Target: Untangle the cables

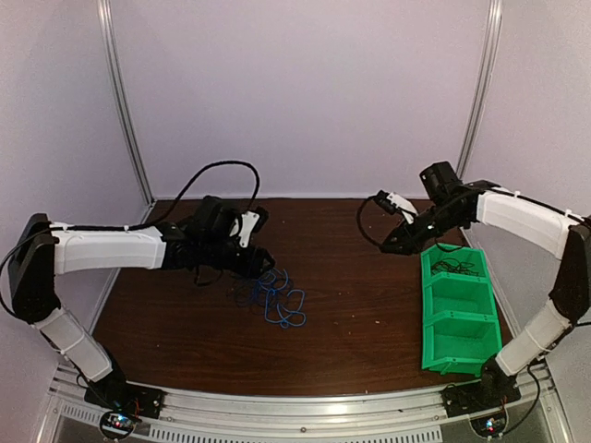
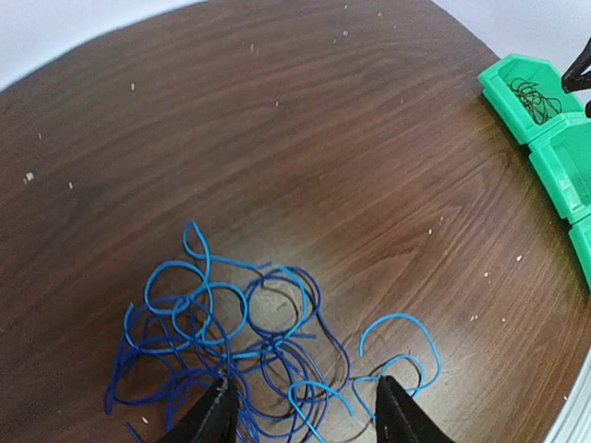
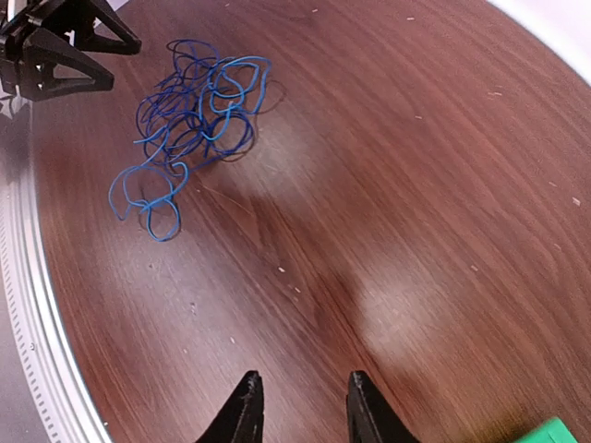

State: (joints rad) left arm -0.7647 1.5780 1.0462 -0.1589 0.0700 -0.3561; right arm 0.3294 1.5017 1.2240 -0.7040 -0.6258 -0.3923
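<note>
Blue cable tangle on bench, just ahead of and between left fingers. These spread wide, holding nothing. Risk: closing here catches several strands, cinches knot. Right fingers apart, empty, well away from tangle: no counter-hold.

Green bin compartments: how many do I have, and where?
3, in a row in the green bin on the right: far compartment, holding black wires; middle compartment; near compartment.

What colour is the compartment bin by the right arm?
The bin is bright green, clearest in the top external view.
</note>
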